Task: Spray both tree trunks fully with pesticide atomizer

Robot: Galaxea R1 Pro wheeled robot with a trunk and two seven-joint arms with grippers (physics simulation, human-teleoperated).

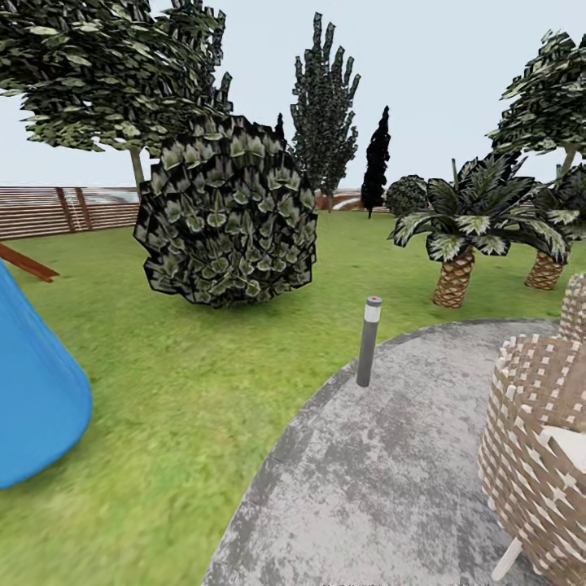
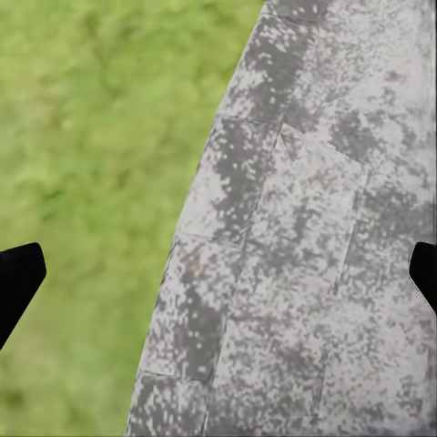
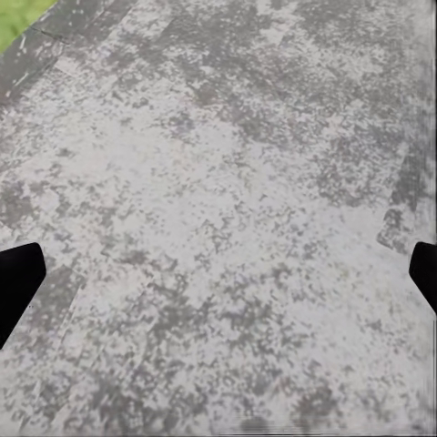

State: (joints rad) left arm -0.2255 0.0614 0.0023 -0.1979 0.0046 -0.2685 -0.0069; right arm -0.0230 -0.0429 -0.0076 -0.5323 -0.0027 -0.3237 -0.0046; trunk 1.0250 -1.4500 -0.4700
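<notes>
I look over the garden lawn [image 1: 187,382] from a grey stone floor [image 1: 391,472]. The pesticide atomizer is out of view. Two tall trees with bare pale trunks stand far off, one at the back left [image 1: 137,167] and one at the far right [image 1: 567,159]. My left gripper [image 2: 218,282] hangs open over the edge where paving meets grass, its dark fingertips [image 2: 18,278] wide apart with nothing between them. My right gripper [image 3: 218,282] is open over bare paving, also holding nothing.
A grey post lamp [image 1: 369,342] stands at the paving's edge. A big round bush [image 1: 226,212] lies ahead, palms [image 1: 456,277] to the right, a wicker chair [image 1: 537,456] close at right, a blue slide [image 1: 32,391] at left. A slat fence [image 1: 65,210] rings the back.
</notes>
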